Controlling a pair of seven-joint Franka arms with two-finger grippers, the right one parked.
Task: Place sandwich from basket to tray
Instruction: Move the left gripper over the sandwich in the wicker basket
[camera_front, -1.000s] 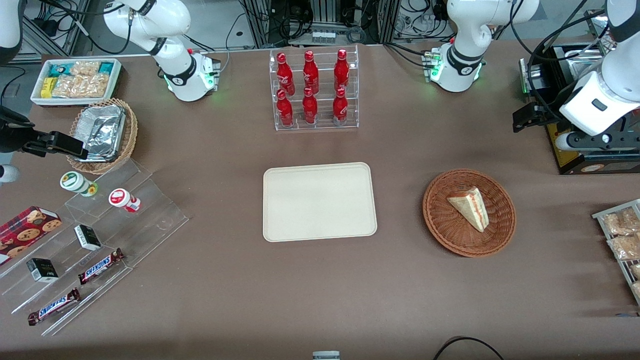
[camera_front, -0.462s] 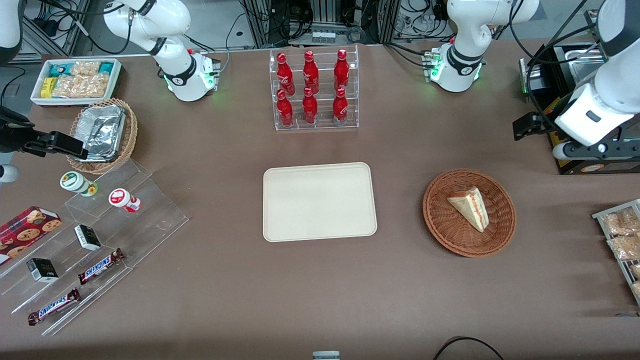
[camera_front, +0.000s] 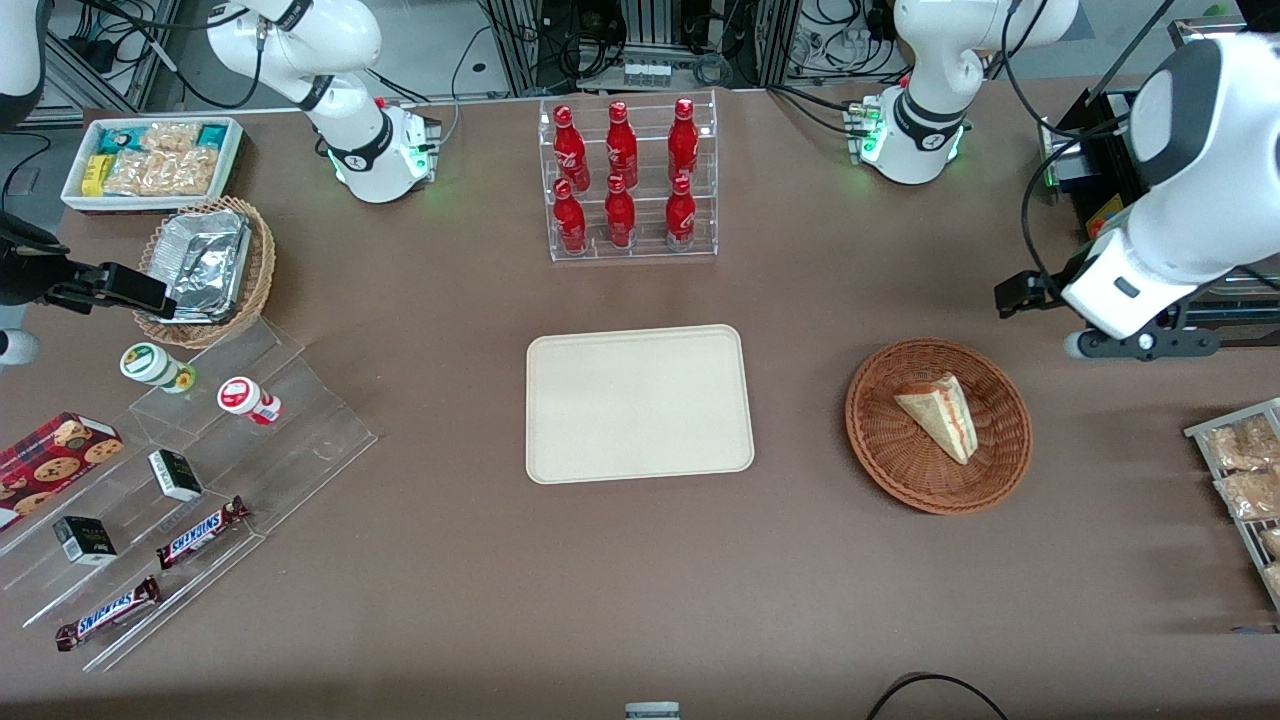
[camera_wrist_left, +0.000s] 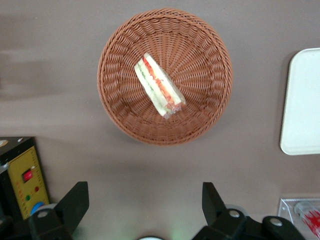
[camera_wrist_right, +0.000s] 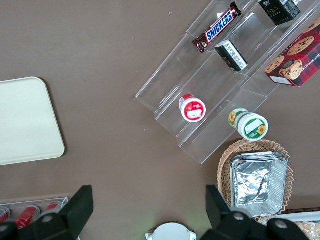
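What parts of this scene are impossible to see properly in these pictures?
- Tool: open above the table near the basket; in the front view its own arm hides only part of it.
- Sandwich: underside hidden against the basket.
- Tray: cut off by the left wrist view's edge.
- Bagged snacks: cut off by the front view's edge.

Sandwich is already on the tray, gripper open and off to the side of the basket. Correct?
No. The sandwich lies in the basket, as the front view shows; the tray holds nothing. The rest stands: the gripper is open, beside the basket and above the table.

Brown table (camera_front: 420, 560) carries tray (camera_front: 639, 403), basket (camera_front: 938, 426), gripper (camera_wrist_left: 145, 207) above.
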